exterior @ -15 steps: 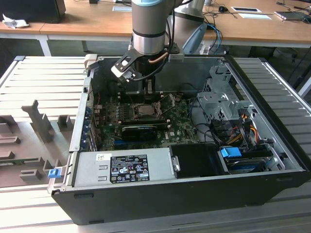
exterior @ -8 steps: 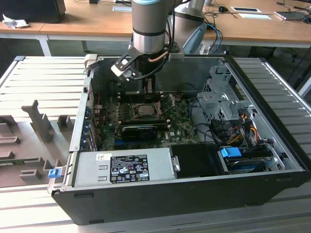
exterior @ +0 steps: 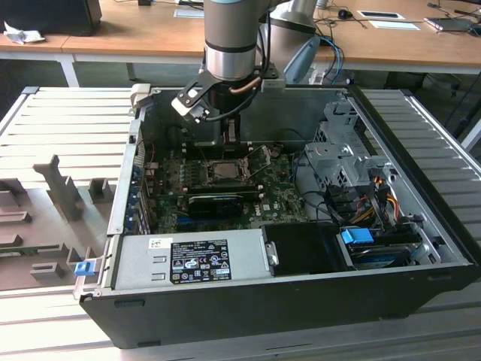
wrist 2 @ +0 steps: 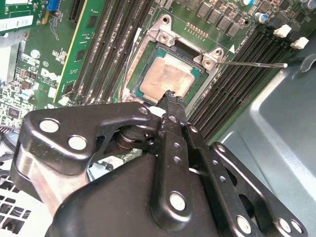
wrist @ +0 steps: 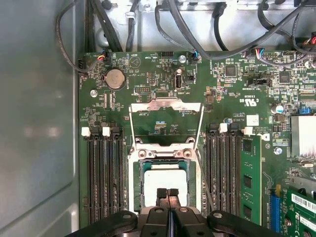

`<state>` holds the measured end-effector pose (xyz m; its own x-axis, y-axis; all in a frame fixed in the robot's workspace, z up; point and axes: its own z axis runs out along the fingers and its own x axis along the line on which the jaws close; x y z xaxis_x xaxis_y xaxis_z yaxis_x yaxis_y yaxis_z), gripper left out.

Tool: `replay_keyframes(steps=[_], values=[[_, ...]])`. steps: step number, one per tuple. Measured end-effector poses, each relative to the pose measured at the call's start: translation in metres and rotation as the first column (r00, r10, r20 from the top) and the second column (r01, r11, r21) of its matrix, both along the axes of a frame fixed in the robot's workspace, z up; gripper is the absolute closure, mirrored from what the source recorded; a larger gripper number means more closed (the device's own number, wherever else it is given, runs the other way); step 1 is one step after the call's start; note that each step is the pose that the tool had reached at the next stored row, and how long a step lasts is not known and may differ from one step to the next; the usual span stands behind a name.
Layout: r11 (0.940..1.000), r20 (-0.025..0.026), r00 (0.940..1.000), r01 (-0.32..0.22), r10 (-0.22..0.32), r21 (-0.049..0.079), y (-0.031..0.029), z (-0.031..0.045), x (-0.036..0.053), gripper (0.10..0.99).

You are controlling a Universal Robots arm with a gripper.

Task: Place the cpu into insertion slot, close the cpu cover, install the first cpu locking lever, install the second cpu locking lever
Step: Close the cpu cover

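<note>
Cpu point(wrist: 165, 178) seated in socket point(wrist: 163, 153) on motherboard point(wrist: 237, 89), centre of the exterior view. Cpu cover point(wrist: 165, 104) swung open, off the socket. Gripper point(wrist: 168, 192) fingers pressed together, empty, tips over cpu's edge.

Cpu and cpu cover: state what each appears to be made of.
The cpu looks like bare metal on top, pale silver-grey with a dull sheen. The cpu cover looks like thin stamped sheet metal, bright and reflective along its frame.

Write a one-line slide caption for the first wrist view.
Shut gripper above the seated cpu, cpu cover hinged open.
</note>
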<state>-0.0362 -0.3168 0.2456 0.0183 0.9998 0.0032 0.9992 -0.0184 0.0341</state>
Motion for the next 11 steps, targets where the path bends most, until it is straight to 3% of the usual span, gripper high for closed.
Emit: replay_keyframes(steps=[7,11], values=[[1.0,-0.0001,1.0,0.0,0.0,0.0,0.0002,0.0028,0.0,0.98],[1.0,0.0,1.0,0.0,0.0,0.0,0.0003,0.0083,0.0,0.98]])
